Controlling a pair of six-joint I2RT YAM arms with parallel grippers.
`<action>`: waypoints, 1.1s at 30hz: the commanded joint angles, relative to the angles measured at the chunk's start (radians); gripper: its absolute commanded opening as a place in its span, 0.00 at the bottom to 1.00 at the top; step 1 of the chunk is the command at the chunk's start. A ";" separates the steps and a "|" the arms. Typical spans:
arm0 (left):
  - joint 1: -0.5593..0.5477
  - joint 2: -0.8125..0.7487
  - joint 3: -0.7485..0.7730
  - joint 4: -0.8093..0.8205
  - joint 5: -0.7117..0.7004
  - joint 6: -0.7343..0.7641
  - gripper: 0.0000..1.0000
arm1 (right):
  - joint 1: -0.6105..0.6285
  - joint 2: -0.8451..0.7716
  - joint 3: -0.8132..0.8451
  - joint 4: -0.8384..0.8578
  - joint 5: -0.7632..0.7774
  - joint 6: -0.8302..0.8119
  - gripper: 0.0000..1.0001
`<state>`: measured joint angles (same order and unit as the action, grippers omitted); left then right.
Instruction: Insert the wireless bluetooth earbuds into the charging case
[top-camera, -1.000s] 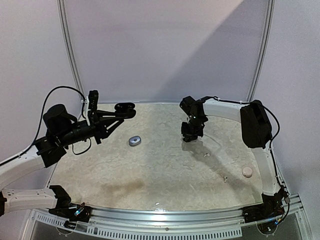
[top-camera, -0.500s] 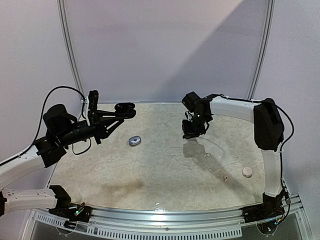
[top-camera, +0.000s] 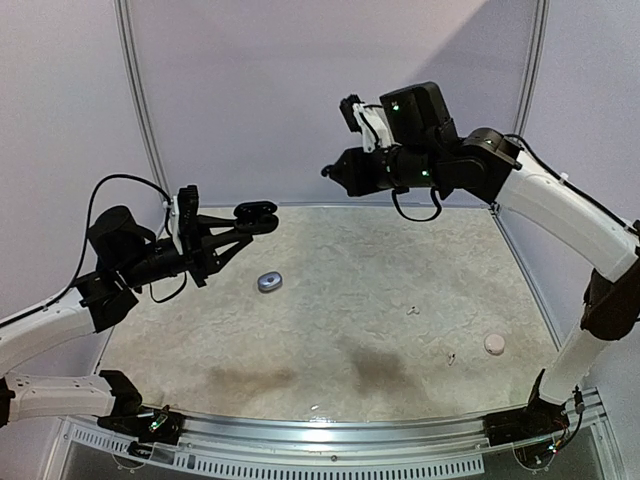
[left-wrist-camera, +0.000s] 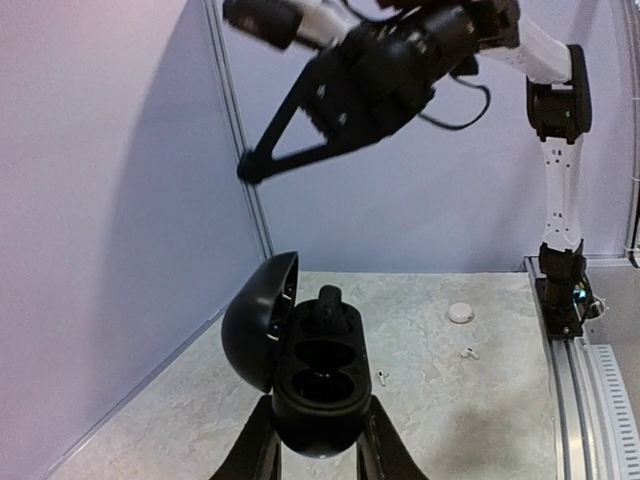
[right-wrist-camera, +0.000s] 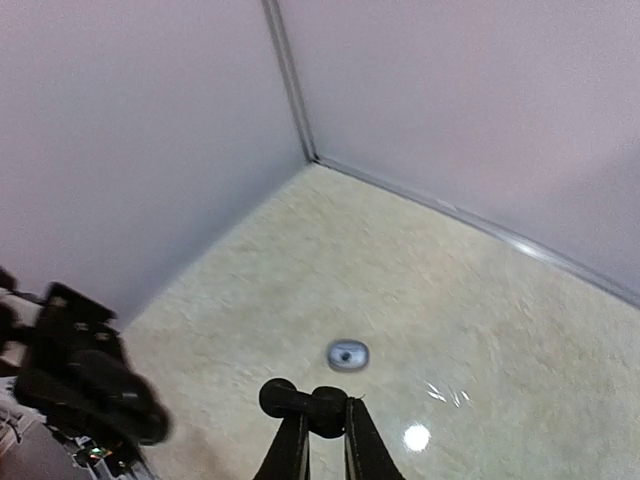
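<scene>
My left gripper (left-wrist-camera: 318, 432) is shut on an open black charging case (left-wrist-camera: 320, 385), held above the table's left side (top-camera: 255, 214). The case's lid (left-wrist-camera: 256, 322) is swung to the back. One black earbud (left-wrist-camera: 330, 305) sits in the far slot, and the two nearer hollows are bare. High over the back of the table, my right gripper (right-wrist-camera: 322, 420) is shut on a second black earbud (right-wrist-camera: 308, 402), which sticks out to the left of the fingertips. That gripper (top-camera: 335, 172) points left toward the case, well apart from it.
A silvery grey closed case (top-camera: 270, 282) lies on the table left of centre. A white closed case (top-camera: 494, 343) rests near the right edge. Two white earbuds (top-camera: 413, 310) (top-camera: 451, 357) lie loose on the right half.
My right arm has risen from just above the table to high at the back, swinging its gripper leftward with the black earbud. The left arm and case have barely moved.
</scene>
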<state>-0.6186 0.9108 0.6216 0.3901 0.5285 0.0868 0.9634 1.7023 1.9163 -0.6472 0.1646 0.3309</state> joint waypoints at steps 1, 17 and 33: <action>0.006 0.022 0.024 0.046 0.023 0.020 0.00 | 0.126 -0.024 0.072 0.107 0.094 -0.150 0.00; -0.022 0.003 0.055 -0.003 -0.014 -0.145 0.00 | 0.285 0.204 0.313 0.032 0.007 -0.251 0.00; -0.029 -0.004 0.055 -0.034 -0.054 -0.154 0.00 | 0.300 0.243 0.311 -0.048 0.140 -0.255 0.00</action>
<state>-0.6346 0.9154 0.6529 0.3759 0.4847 -0.0578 1.2564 1.9327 2.2047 -0.6613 0.2543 0.0891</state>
